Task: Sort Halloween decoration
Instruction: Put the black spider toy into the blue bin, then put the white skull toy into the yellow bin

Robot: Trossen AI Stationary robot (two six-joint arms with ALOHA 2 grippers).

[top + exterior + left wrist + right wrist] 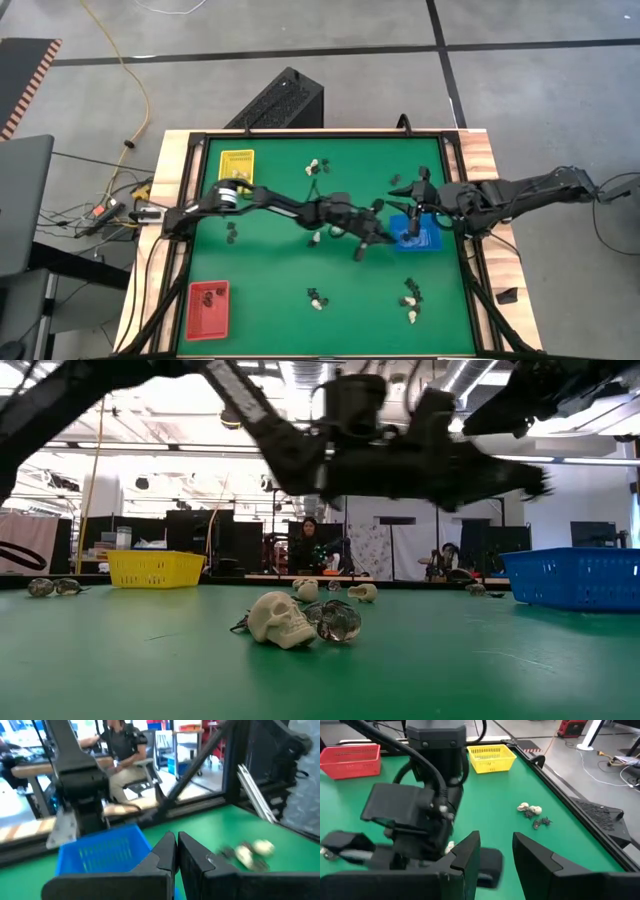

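Observation:
The Halloween decoration lies scattered on the green table in small clusters of pale and black trinkets: at the far middle (317, 165), at the near middle (317, 297) and at the near right (411, 298). In the low view a cream skull (283, 618) rests on the mat. My left gripper (383, 237) reaches across the table's middle, shut and with nothing seen between its fingers (176, 852). It stands just short of the blue tray (102, 852). My right gripper (496, 847) hovers open above the blue tray (418, 235), facing the left arm.
A yellow tray (237, 163) stands at the far left and a red tray (208, 307) at the near left. A raised black frame (452, 160) borders the mat. The two arms are close together over the middle right. People sit in the room beyond the table (308, 545).

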